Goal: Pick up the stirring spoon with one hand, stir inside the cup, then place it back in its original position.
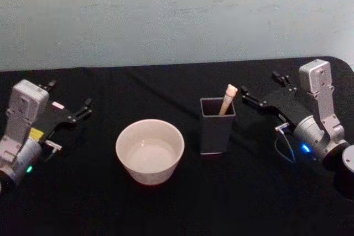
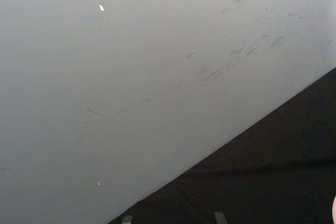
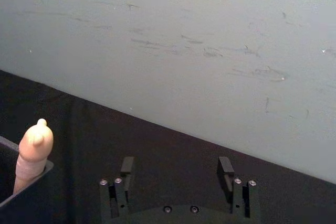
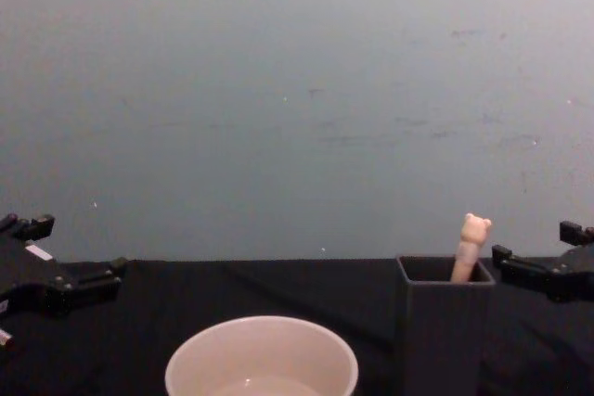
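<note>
The stirring spoon (image 1: 228, 99) stands in the dark grey holder box (image 1: 217, 128), with only its beige bear-topped handle (image 4: 471, 246) above the rim. The cream cup (image 1: 149, 150) sits left of the box, at the table's middle. My right gripper (image 1: 260, 85) hovers open just right of the box, level with the handle and apart from it. In the right wrist view its fingers (image 3: 127, 166) are spread, and the spoon (image 3: 34, 153) stands off to one side. My left gripper (image 1: 69, 95) rests open at the far left, well away from the cup.
A black cloth covers the table (image 1: 83, 203), and a pale grey-green wall (image 4: 297, 90) rises right behind it. The table's back right corner (image 1: 337, 62) lies close to the right arm. The cup (image 4: 262, 359) and box (image 4: 441, 322) stand only a few centimetres apart.
</note>
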